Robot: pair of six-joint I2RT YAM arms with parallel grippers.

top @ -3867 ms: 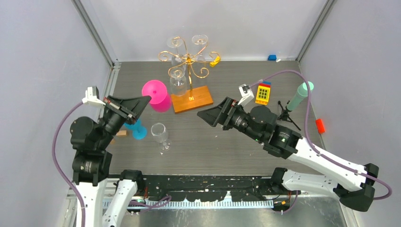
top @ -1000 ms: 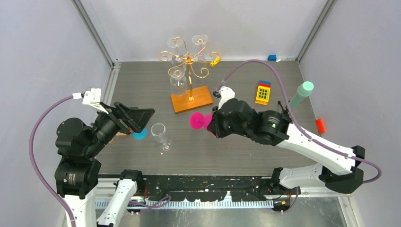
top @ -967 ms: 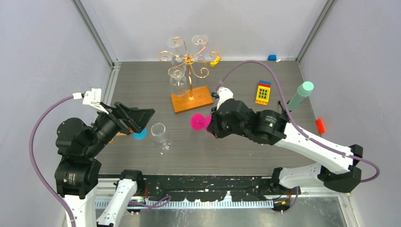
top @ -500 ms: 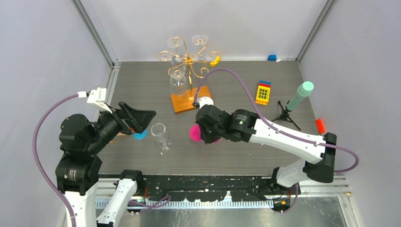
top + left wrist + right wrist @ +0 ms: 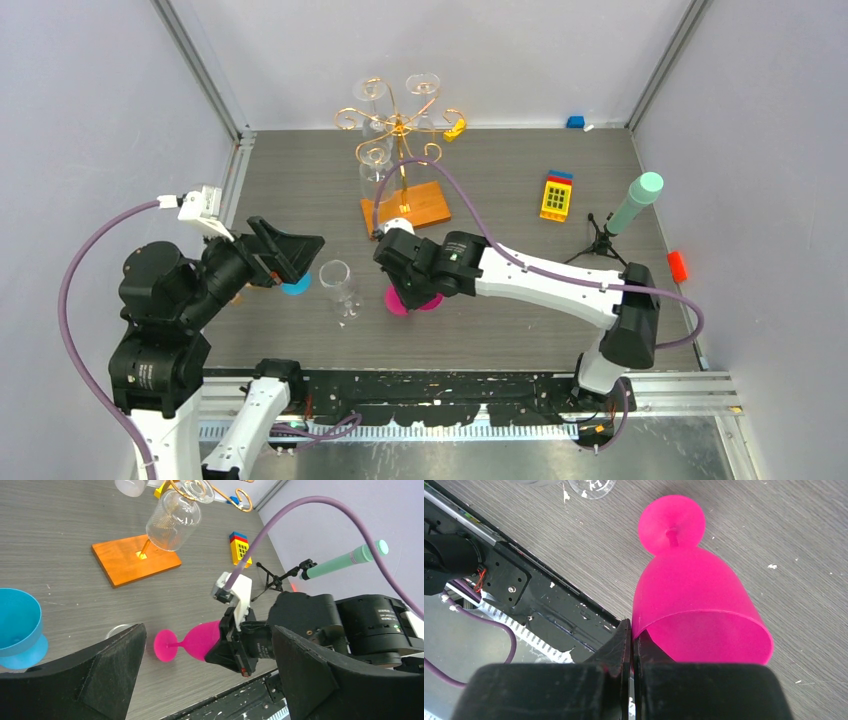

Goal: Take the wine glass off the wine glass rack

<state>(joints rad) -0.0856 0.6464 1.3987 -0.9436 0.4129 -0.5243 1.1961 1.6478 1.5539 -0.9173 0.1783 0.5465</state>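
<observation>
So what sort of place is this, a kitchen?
Probably a robotics test cell: plain grey walls box in a table, robot arms are bolted at its near edge, and the props, a wine glass rack, a pink goblet, toy blocks, look staged.

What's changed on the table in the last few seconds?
The right end effector gripped the pink plastic goblet by its rim and carried it from beside the gold wire wine glass rack toward the near edge, now tipped sideways. The open left end effector drew back slightly. Rack, clear wine glass on the table and blue cup stayed put.
</observation>
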